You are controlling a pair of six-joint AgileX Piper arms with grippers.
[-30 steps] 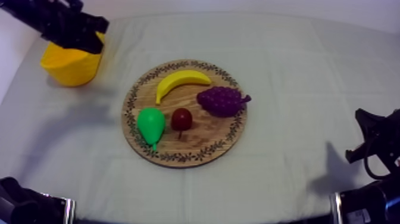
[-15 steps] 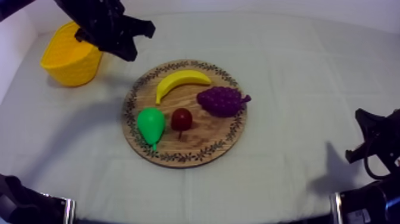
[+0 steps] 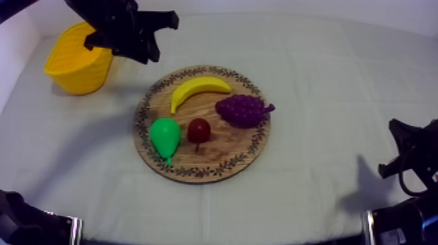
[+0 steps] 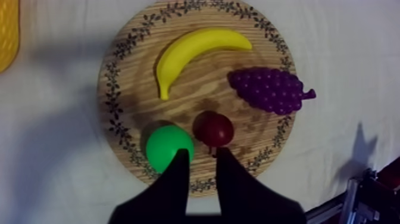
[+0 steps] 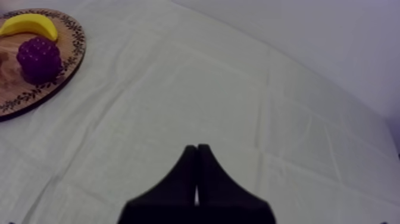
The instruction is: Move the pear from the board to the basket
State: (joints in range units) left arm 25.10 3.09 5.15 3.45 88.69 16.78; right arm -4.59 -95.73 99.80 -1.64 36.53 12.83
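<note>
Green pear (image 3: 165,135) sits on the wooden board (image 3: 203,172) right beside the small red fruit (image 3: 199,130) — left gripper (image 4: 202,152), fingers apart and empty, could nudge that fruit or roll the pear.

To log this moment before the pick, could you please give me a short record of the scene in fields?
wooden board: middle of the table, holds four toy fruits
pear: green, on the board's left part, beside the small red fruit, not gripped
other fruit: banana, grapes
basket: yellow, far left, apart from the board
left gripper: open, empty, raised between basket and board
right gripper: shut on nothing, low at the table's right side
task: pear not yet picked up
</note>
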